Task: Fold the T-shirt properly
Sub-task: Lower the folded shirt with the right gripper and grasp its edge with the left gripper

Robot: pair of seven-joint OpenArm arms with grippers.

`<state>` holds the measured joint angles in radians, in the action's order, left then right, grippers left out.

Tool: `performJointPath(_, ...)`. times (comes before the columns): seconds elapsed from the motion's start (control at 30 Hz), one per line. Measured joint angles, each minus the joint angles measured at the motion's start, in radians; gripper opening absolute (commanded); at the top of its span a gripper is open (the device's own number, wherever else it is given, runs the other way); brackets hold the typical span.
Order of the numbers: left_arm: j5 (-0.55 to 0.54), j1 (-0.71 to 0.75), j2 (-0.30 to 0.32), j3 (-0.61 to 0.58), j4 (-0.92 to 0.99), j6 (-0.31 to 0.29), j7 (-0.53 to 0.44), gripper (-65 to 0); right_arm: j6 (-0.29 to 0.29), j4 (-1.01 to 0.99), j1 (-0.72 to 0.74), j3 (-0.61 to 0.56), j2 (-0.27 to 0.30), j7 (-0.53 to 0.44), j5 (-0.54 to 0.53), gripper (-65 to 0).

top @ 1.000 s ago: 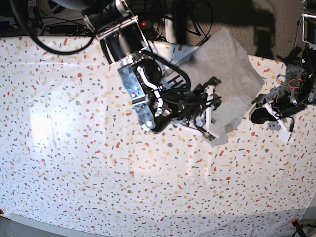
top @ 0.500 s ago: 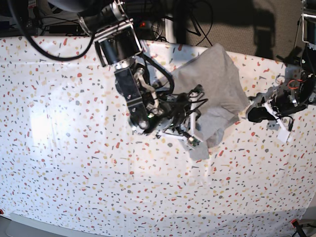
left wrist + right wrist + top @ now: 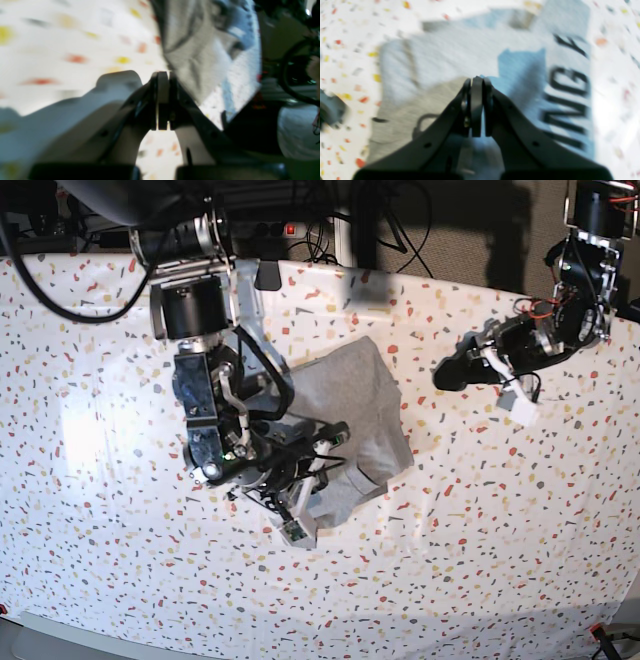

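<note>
1. The speckled counter (image 3: pixel 90 430) now carries the T-shirt (image 3: pixel 360 405) near its middle, a bunched grey heap that sat up against the far edge a second ago and has since been dragged toward the near side.
2. The right arm, on the base view's left, has swung down with the cloth; its fingers (image 3: pixel 476 82) are pressed together on a fold of grey fabric, and the black lettering (image 3: pixel 567 100) lies face up beside them in the wrist view.
3. The left arm has moved toward the base view's left and the far edge and hangs well apart from the shirt; its fingers (image 3: pixel 162 75) are closed with nothing between them.
4. With one arm hauling, the garment lies crumpled, not flat, so the fold looks early: it likely needs spreading before any clean crease.
</note>
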<state>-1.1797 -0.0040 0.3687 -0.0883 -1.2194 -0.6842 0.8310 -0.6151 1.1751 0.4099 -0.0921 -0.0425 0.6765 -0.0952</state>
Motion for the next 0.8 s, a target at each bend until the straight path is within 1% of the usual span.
performJointPath(0.07,0.002,0.002,-0.017,-0.031,-0.009,-0.001,0.007,-65.0,0.034,-0.002,0.000,0.000,-0.032,-0.018,0.014,-65.0)
performJointPath(0.17,0.000,-0.002,-0.032,-0.079,-0.026,0.000,0.010,-65.0,0.036,-0.002,0.000,0.000,-0.072,-0.031,0.048,-65.0)
performJointPath(0.23,0.000,-0.001,-0.051,-0.111,-0.037,0.000,0.011,-65.0,0.043,-0.002,0.005,0.000,-0.080,-0.029,0.048,-65.0)
performJointPath(0.3,0.000,-0.001,-0.077,-0.142,-0.045,0.000,0.010,-65.0,0.044,-0.002,0.019,-0.001,-0.077,0.001,0.049,-65.0)
performJointPath(0.37,0.016,-0.002,-0.107,-0.165,-0.048,-0.004,0.005,-65.0,0.053,-0.002,0.042,0.000,-0.059,0.042,0.049,-65.0)
performJointPath(0.43,0.056,-0.002,-0.130,-0.177,-0.049,-0.003,-0.025,-65.0,0.055,-0.002,0.062,0.000,-0.036,0.082,0.052,-65.0)
performJointPath(0.53,0.096,-0.002,-0.150,-0.182,-0.050,-0.004,-0.045,-65.0,0.055,-0.002,0.070,0.000,0.004,0.131,0.048,-65.0)
performJointPath(0.6,0.130,-0.004,-0.152,-0.182,-0.050,-0.005,-0.050,-65.0,0.055,-0.002,0.066,0.000,0.029,0.167,0.048,-65.0)
performJointPath(0.63,0.154,-0.003,-0.153,-0.182,-0.050,-0.005,-0.073,-65.0,0.057,-0.002,0.062,0.000,0.043,0.179,0.048,-65.0)
performJointPath(0.67,0.200,-0.003,-0.153,-0.185,-0.050,-0.004,-0.097,-65.0,0.058,-0.001,0.054,0.000,0.057,0.186,0.037,-65.0)
performJointPath(0.7,0.245,-0.003,-0.153,-0.186,-0.051,0.027,-0.115,-65.0,0.058,-0.001,0.043,0.000,0.071,0.189,0.031,-65.0)
performJointPath(0.73,0.310,-0.004,-0.153,-0.187,-0.051,0.041,-0.129,-65.0,0.058,-0.001,0.033,0.000,0.083,0.197,0.013,-65.0)
performJointPath(0.8,0.404,0.002,-0.157,-0.188,-0.052,0.081,-0.195,-65.0,0.058,0.003,0.010,0.000,0.097,0.197,0.012,-65.0)
